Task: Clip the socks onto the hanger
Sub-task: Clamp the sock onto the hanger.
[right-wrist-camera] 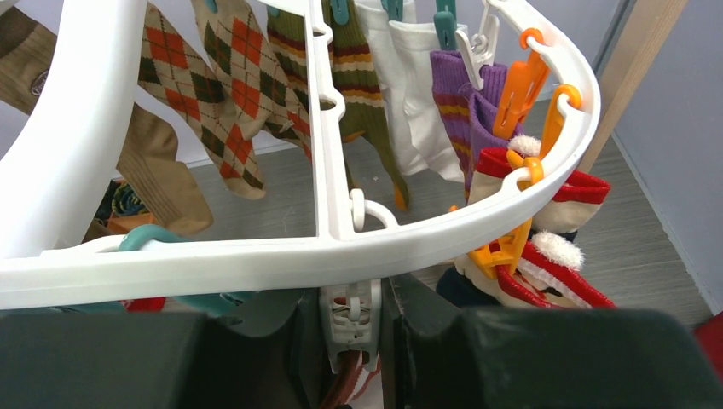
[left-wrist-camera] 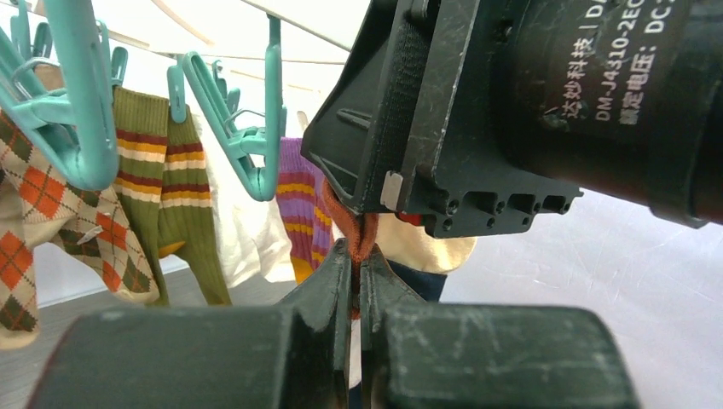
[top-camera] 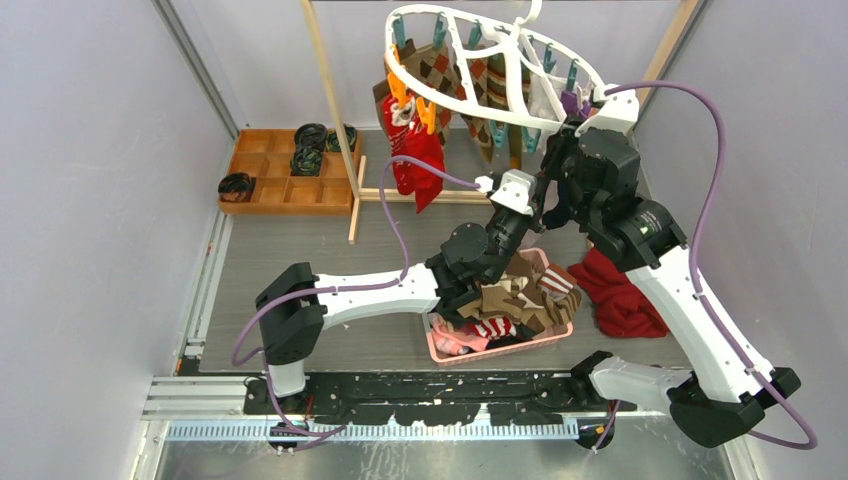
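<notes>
Blocked beneath hanger (right-wrist-camera: 256,260): hung socks (right-wrist-camera: 183,85) and pegs (right-wrist-camera: 520,85) packed close. Open: bare table (top-camera: 290,245) before tray (top-camera: 285,195), left of basket (top-camera: 500,350).

One hanger (right-wrist-camera: 256,260), one basket (top-camera: 436,345), one wooden tray (top-camera: 270,160), one red cloth (top-camera: 620,300).

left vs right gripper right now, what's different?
Left gripper is shut tight on thin orange fabric. Right gripper is closed wider on a white clip under the hanger. Left grips the fabric from below, and right sits above it at the hanger. Shared: both meet at the same spot, with the fabric running between them.
</notes>
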Robot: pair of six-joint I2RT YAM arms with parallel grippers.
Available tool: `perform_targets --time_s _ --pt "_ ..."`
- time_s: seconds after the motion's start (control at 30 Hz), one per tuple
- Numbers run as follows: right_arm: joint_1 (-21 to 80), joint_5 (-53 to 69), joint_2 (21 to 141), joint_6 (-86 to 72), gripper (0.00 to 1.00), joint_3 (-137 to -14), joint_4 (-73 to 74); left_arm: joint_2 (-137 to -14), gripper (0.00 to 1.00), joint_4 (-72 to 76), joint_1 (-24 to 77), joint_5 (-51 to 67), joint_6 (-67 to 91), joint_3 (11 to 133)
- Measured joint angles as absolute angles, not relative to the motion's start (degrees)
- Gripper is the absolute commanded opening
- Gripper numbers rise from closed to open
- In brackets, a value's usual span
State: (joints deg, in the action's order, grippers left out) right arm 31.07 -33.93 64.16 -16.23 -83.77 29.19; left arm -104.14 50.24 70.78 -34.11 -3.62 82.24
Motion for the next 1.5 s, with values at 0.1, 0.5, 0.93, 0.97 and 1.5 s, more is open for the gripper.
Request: perform_targets --time_s 0.1,0.5,0.93,0.97,1.5 --pt "31.1 -34.1 64.4 -16.2 0.11 -83.8 29.3 -104.1 0.0 50.3 70.8 -34.1 -3.5 82.2" --pt "31.1 -34.0 64.5 -16.3 0.31 -83.8 29.6 -104.1 0.0 50.2 70.8 -33.8 -3.4 82.3" --pt "31.1 -33.5 64.2 -16.5 0.57 -84.3 31.7 -104.1 0.0 49.5 70.7 -33.8 -2.7 82.8" --pt "31.1 -33.3 63.7 -16.5 0.61 -84.4 31.9 -104.1 0.0 49.3 70.6 -33.8 -2.4 83.0" --pt "31.1 -24.4 53.8 -15.4 0.83 -87.5 39.0 -104.1 0.0 47.1 70.0 -33.6 -0.1 84.3"
